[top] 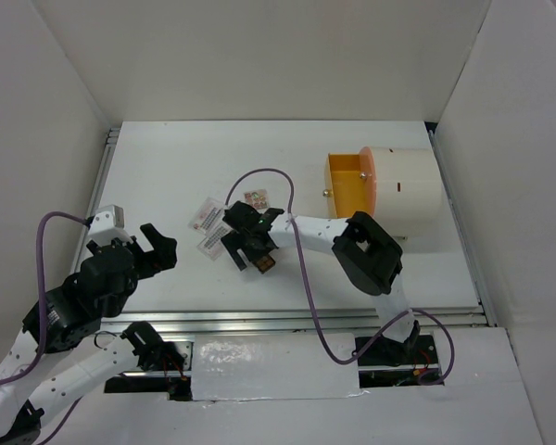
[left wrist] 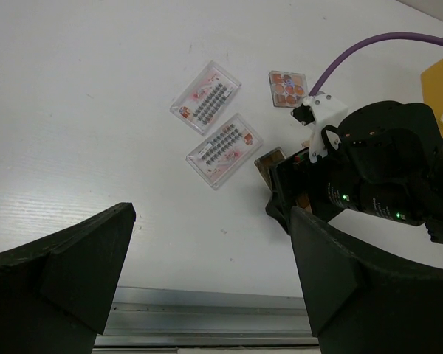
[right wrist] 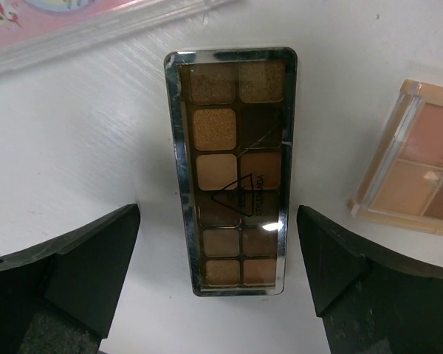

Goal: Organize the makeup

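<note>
Your right pincer (right wrist: 218, 236) hung open above the brown palette (right wrist: 232, 147), one finger either side of its long axis.

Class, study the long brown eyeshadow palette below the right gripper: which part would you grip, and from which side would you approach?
Pinch the brown palette across its narrow width, on the two long edges near mid-length, coming straight down from above. It lies flat on the table, and the right gripper's open fingers flank those edges.
</note>
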Controlling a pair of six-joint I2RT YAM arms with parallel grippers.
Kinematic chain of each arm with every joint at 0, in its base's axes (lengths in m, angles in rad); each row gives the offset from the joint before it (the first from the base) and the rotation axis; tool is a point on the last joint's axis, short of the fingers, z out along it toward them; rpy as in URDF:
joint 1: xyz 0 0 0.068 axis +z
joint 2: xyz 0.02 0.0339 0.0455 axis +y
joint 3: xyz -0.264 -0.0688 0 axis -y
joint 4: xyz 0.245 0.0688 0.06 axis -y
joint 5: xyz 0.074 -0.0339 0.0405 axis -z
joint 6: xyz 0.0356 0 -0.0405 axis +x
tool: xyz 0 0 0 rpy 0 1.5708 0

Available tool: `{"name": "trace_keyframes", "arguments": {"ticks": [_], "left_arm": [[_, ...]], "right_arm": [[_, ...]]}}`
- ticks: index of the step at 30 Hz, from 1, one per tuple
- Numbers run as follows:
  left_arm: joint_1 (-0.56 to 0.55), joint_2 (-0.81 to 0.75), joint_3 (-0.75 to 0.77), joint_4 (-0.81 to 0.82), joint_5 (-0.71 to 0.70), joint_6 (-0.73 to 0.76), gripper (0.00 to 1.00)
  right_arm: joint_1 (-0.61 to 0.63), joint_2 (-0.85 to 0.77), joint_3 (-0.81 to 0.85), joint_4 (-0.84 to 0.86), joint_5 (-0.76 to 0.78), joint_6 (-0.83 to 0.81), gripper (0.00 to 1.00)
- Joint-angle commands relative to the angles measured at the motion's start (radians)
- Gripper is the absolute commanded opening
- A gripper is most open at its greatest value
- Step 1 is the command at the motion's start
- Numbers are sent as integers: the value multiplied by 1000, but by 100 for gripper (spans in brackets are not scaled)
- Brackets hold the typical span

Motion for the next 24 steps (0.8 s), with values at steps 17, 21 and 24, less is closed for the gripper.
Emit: {"name": "trace_keyframes", "arguments": {"ticks": [17,21,24], "left_arm": [[-4,-1,-1,48,6,34,99],[-4,-4,1,47,4,33,99],[-4,-11,-1,45,4,30,99]], "right_arm": [[-11,-332,-68,-22,-27,101,44],[-46,-425,62,-155,85,109,46],[-137,-435,167,-285,162,106,46]]}}
